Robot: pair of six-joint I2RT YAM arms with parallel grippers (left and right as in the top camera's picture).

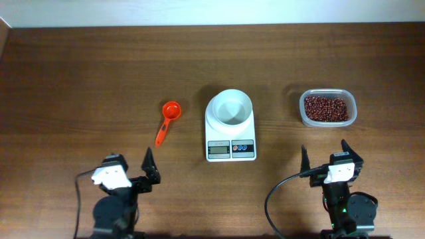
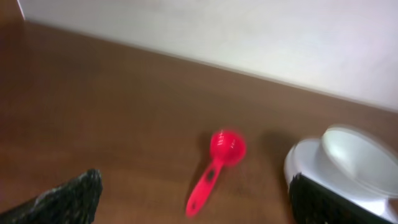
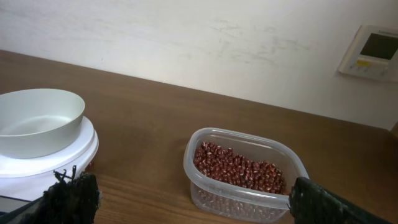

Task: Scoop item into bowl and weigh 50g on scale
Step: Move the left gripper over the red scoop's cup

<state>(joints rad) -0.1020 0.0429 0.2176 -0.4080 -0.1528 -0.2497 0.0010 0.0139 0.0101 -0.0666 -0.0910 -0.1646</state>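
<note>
The white bowl (image 1: 229,106) stands empty on the flat white scale (image 1: 230,137) at the table's middle. The item, dark red-brown beans (image 1: 325,107), fills a clear plastic tub (image 1: 303,110) to the right. An orange-red scoop (image 1: 167,119) lies left of the scale. My left gripper (image 1: 131,159) hovers open near the front edge, below the scoop; its wrist view shows the scoop (image 2: 214,165) ahead between the fingers and the bowl (image 2: 357,158) at right. My right gripper (image 1: 325,154) is open in front of the tub, with the beans (image 3: 239,168) ahead and nothing held.
The wooden table (image 1: 80,73) stretches back to a white wall (image 3: 186,37). A wall control panel (image 3: 371,53) hangs at the upper right. Cables (image 1: 272,199) loop beside the right arm's base.
</note>
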